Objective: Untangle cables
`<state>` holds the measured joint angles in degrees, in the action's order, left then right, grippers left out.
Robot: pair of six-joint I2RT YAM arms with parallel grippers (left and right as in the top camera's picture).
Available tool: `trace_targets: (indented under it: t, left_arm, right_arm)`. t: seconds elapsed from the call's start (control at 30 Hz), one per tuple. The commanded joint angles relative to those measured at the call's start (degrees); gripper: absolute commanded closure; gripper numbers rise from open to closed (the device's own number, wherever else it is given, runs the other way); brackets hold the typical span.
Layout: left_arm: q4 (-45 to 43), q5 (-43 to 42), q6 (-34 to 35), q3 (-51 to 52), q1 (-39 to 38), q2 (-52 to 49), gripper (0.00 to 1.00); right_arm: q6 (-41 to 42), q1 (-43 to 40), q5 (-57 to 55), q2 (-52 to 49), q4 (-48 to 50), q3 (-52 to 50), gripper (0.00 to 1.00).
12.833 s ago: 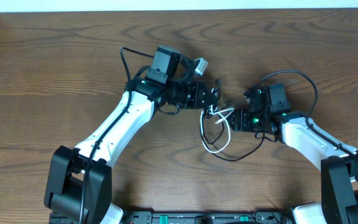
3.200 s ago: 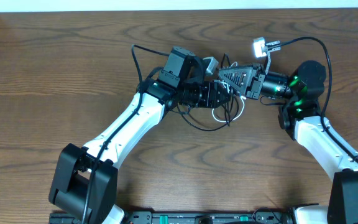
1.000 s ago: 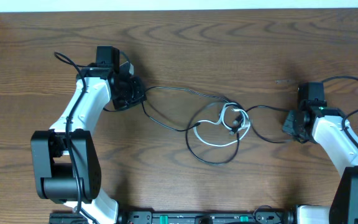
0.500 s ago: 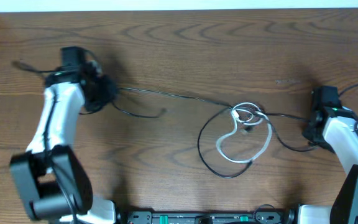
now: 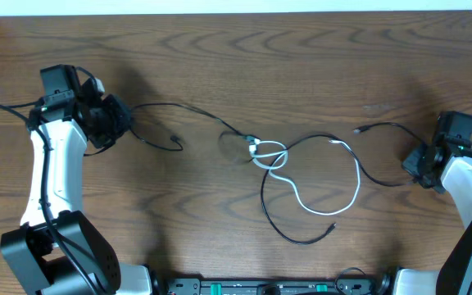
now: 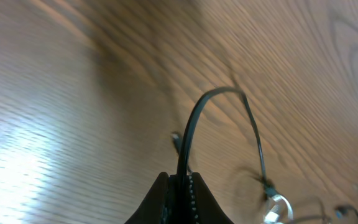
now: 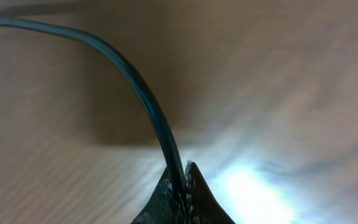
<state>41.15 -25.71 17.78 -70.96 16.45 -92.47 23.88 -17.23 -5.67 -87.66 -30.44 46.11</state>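
In the middle of the dark brown wooden table (image 5: 301, 65), the cables are lying in a loose bundle. A thin white cord (image 5: 356, 184) is making a wide loop, and black cords are crossing it at a small knot (image 5: 258, 151).

On the far left, the left gripper (image 6: 180, 182) is pressing its two fingers together on a thin black cord (image 5: 199, 114). This cord is running from the fingers to the knot with only little slack. On the far right, the right gripper (image 7: 183, 176) is also clamped tight, on a second black cord (image 5: 383, 183) that is curving in toward the middle. A black cord end is lying free below the white loop. I cannot tell which cord it belongs to.

In my judgement, the step in hand is drawing the two held cords apart so that the knot is opening. To do this well, the arms should be pulling slowly and low over the table, in opposite directions, while the knot is being watched from above. If the knot is tightening or the whole bundle is sliding along, it is better to give slack and take a new grip nearer the crossing. The cords are very thin, so they may be slipping out of the fingers under a hard pull.
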Motion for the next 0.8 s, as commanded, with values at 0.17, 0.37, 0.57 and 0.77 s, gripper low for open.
trace_targets:
  t: [0.17,0.37,0.57,0.77]
  left_arm:
    - [0.2,-3.8,-1.7,-0.5,-7.0,0.4,0.83]
    - [0.8,-3.6,-2.7,-0.5,-13.6,0.4,0.49]
    - [1.9,-3.2,-3.2,-0.4,-19.8,0.3,0.47]
    - [1.4,-3.2,-3.1,1.1,-26.0,-0.3,0.46]
  right_arm:
    - [-6.4,0.8,11.7,0.7,1.1,0.3,0.99]
    - [-6.4,0.8,11.7,0.7,1.0,0.3,0.99]
    - [-6.4,0.8,11.7,0.7,0.9,0.3,0.99]
    - [-6.4,0.8,11.7,0.7,0.9,0.3,0.99]
